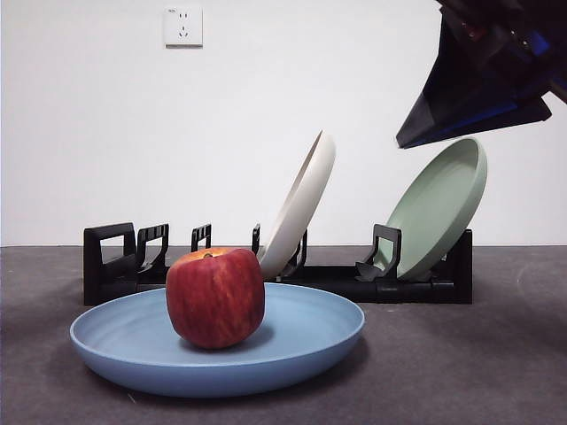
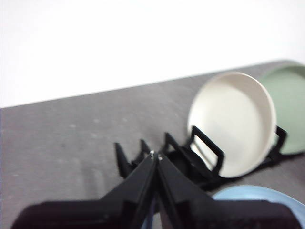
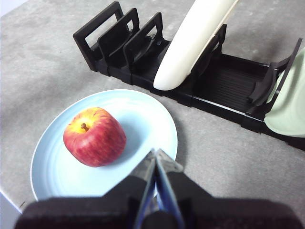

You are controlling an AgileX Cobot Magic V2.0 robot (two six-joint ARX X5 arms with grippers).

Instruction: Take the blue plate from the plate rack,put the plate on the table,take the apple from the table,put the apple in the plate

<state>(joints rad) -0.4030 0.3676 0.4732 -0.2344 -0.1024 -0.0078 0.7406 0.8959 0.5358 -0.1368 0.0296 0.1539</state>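
Observation:
The red apple (image 1: 215,297) rests upright in the light-blue plate (image 1: 310,332), which lies flat on the dark grey table (image 1: 469,363) in front of the black plate rack (image 1: 115,261). In the right wrist view the apple (image 3: 94,136) sits left of centre in the blue plate (image 3: 143,119). My right gripper (image 3: 155,153) is shut and empty, raised above the table and apart from the apple. It shows as a dark tip (image 1: 406,137) at the front view's top right. My left gripper (image 2: 155,155) is shut and empty, raised near the rack's (image 2: 200,162) handle end.
A cream-white plate (image 1: 299,208) leans in the rack's middle slot and a pale green plate (image 1: 438,208) leans at its right end. The rack's left slots hold nothing. A wall socket (image 1: 182,27) is on the white wall behind.

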